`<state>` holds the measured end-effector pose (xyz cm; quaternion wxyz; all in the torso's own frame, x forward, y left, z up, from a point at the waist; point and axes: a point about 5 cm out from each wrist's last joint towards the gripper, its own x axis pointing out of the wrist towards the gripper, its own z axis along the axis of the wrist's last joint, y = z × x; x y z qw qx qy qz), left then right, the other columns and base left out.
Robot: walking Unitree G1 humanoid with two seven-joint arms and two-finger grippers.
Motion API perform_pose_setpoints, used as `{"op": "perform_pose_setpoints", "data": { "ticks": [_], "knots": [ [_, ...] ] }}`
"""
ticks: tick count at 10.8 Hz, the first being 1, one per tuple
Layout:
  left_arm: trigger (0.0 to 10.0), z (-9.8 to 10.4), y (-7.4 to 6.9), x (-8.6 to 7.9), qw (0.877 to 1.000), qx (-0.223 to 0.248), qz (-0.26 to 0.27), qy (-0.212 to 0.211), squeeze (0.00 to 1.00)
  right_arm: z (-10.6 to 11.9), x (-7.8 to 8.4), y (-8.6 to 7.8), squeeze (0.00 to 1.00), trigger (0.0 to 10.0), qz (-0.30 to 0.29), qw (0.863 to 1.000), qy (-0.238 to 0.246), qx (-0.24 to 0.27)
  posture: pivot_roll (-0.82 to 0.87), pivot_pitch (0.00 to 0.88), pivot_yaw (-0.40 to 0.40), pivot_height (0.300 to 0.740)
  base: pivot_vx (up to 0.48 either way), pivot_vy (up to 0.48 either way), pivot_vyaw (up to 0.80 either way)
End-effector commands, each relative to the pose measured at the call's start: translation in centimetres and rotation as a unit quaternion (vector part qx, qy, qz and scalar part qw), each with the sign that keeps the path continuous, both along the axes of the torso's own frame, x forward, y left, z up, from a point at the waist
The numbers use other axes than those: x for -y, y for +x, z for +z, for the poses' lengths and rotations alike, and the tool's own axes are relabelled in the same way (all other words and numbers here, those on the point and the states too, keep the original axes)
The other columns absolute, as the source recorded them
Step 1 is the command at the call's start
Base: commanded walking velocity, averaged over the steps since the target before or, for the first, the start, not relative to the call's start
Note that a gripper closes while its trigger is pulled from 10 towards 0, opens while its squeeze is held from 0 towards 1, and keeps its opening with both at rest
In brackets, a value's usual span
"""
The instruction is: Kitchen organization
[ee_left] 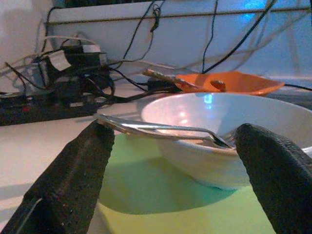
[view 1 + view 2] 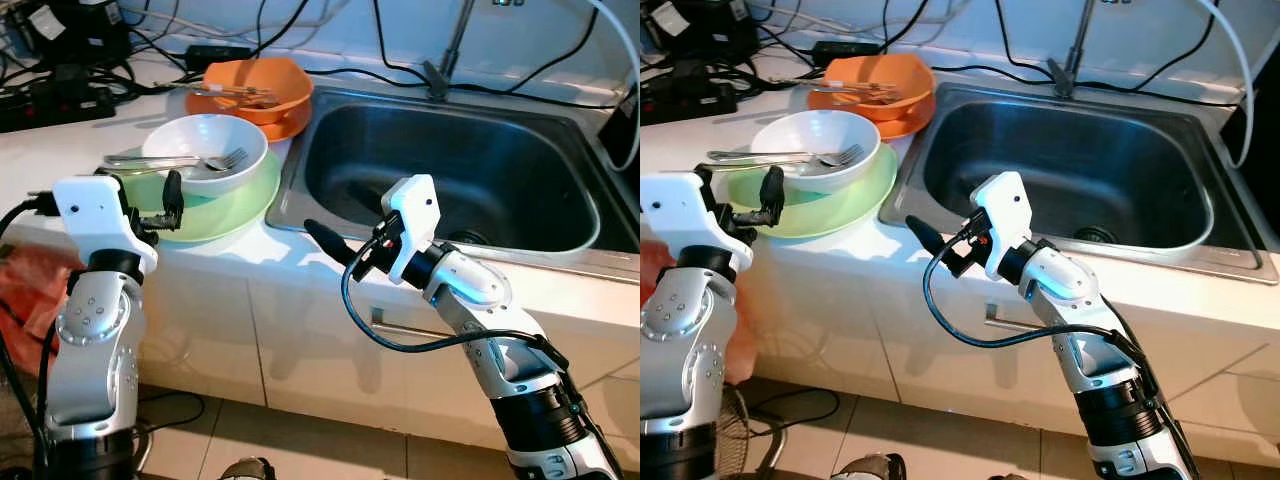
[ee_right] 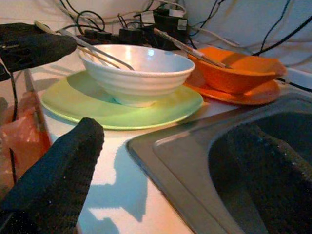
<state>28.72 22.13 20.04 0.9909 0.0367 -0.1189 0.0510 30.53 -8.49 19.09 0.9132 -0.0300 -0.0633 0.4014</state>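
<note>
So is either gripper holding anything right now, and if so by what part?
Nothing is held. The left gripper is open at the edge of the green plate, facing the fork; the right gripper is open by the sink.

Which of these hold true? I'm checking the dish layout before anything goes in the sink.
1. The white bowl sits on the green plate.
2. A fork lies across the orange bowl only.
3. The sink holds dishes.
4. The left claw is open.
1. True: the white bowl rests on the green plate.
2. False: a fork lies across the white bowl.
3. False: the sink holds no dishes.
4. True: the left claw is open, facing the bowl.
</note>
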Motion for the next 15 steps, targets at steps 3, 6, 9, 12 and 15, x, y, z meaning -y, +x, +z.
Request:
{"op": "perform_pose_setpoints", "data": {
  "ticks": [3,6,9,12,15],
  "knots": [
    [10.0,-0.5,1.0,-0.3,1.0,-0.009,-0.024,0.013,0.0,0.0,0.3,-0.1,0.0,10.0,-0.007,1.0,-0.005,-0.001,0.07,0.098,-0.055,0.74,0.0,0.0,0.0],
    [10.0,0.1,2.3,0.0,0.999,0.013,-0.025,0.029,0.0,0.2,0.3,0.0,0.0,10.0,-0.018,1.0,-0.006,0.006,0.05,0.097,-0.052,0.74,0.0,0.0,0.0],
    [10.0,0.3,2.1,2.1,0.999,0.046,-0.011,0.017,0.0,0.2,0.4,0.0,0.0,10.0,-0.025,1.0,-0.005,0.006,0.04,0.102,-0.046,0.74,0.0,0.0,0.0],
    [10.0,0.0,2.6,2.4,0.999,0.05,0.002,-0.01,0.0,0.3,0.2,-0.1,0.0,10.0,-0.016,1.0,0.001,0.005,0.04,0.1,-0.042,0.74,0.0,0.0,0.0],
    [10.0,0.1,3.4,2.7,0.998,0.049,-0.018,-0.017,0.0,-0.2,0.0,-1.2,0.0,10.0,0.039,0.999,-0.006,-0.011,0.03,0.092,-0.028,0.74,0.0,0.0,0.0]
  ]
}}
